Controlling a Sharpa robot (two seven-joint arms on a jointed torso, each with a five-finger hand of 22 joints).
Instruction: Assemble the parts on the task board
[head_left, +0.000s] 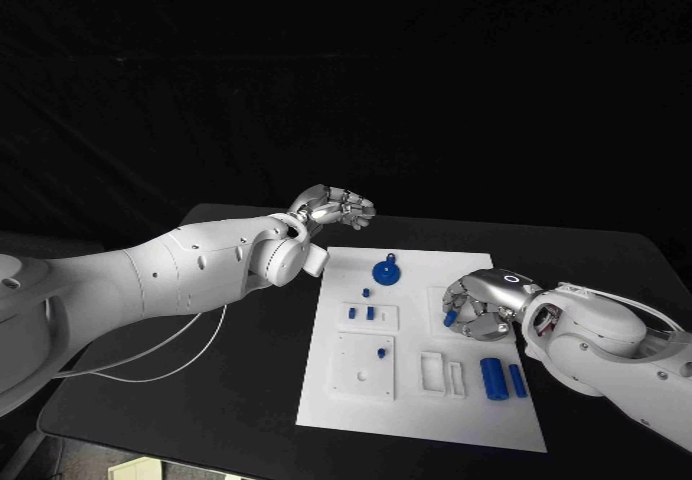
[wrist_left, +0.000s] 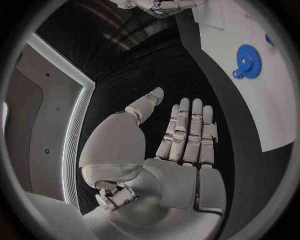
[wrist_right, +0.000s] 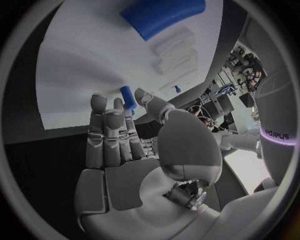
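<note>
Right hand (head_left: 483, 300) pinches a small blue peg (head_left: 449, 318) between thumb and fingers over the white board (head_left: 418, 420). Left hand (head_left: 329, 209) hovers empty, fingers apart, beyond the board's far corner, near the blue gear (head_left: 387, 271).

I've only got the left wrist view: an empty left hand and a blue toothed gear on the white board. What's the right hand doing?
Observer: The right hand pinches a small blue peg between thumb and fingers, over the white task board.
Operator: Any loose parts near it?
Observer: Two blue cylinders lie side by side on the board's near right part, close to that hand.
Operator: Where's my left hand from above?
Observer: The left hand is off the board, over the black table past the board's far left corner.
</note>
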